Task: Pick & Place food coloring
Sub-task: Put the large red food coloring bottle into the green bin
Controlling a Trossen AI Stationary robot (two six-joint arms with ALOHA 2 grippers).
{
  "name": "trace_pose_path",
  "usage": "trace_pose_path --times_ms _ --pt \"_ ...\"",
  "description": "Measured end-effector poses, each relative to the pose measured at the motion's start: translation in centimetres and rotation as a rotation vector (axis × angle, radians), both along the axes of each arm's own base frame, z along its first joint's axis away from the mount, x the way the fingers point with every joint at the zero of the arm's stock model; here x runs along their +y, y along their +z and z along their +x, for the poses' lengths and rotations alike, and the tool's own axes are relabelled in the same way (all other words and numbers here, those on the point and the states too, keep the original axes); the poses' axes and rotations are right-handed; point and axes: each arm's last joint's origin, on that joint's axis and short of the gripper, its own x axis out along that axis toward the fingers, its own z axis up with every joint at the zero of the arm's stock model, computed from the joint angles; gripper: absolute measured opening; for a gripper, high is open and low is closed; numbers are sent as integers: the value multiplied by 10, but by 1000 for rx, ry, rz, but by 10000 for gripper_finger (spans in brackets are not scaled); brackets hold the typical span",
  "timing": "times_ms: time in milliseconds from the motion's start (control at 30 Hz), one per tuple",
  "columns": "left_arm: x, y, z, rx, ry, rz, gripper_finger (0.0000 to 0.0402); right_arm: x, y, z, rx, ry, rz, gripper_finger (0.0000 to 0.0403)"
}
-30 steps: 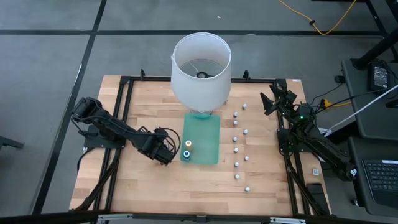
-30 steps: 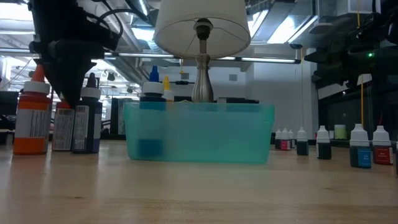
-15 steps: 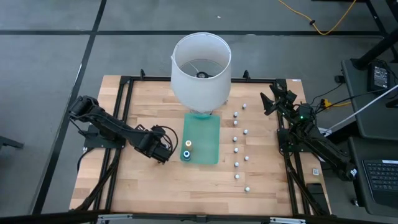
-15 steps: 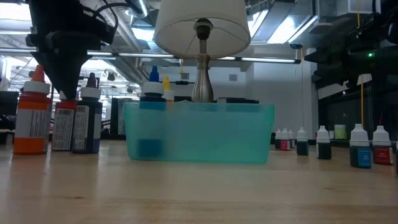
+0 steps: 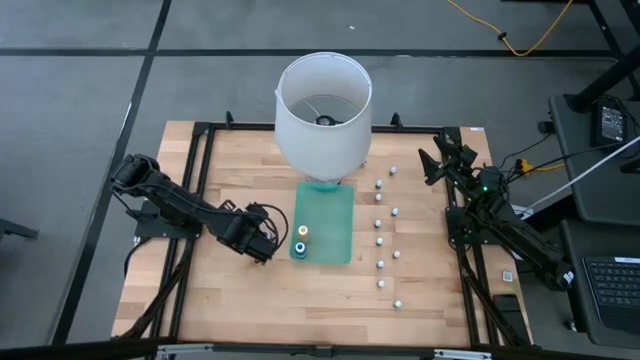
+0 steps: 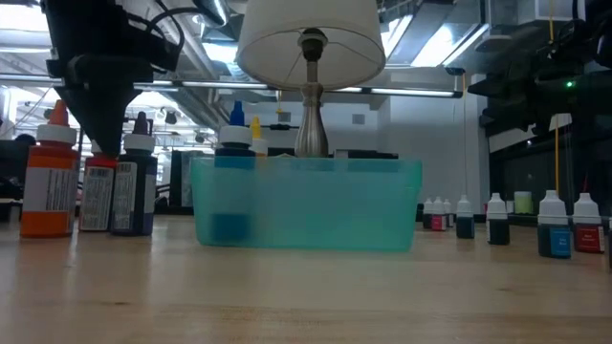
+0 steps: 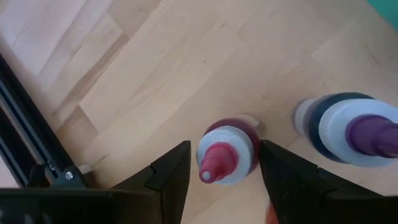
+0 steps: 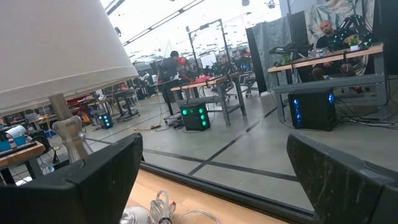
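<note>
Three bottles stand together on the table left of the green tray, and the left gripper hangs right over the middle one, the red bottle, with a finger on each side, close to it, but I cannot tell if they squeeze it yet. Beside it are an orange bottle and a purple bottle, two more stand in the tray under the lamp, and the rest stand right of the tray. Far right, the right gripper waits with its fingers wide apart.
</note>
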Motion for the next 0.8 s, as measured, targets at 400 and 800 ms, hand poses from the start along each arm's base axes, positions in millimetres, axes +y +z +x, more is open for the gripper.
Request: trace_pose_path --times_ms 400,800 --pt "1 0 1 7 -14 -6 133 0 0 0 0 0 0 399" --pt "3 16 2 14 -23 24 121 0 0 0 0 0 0 399"
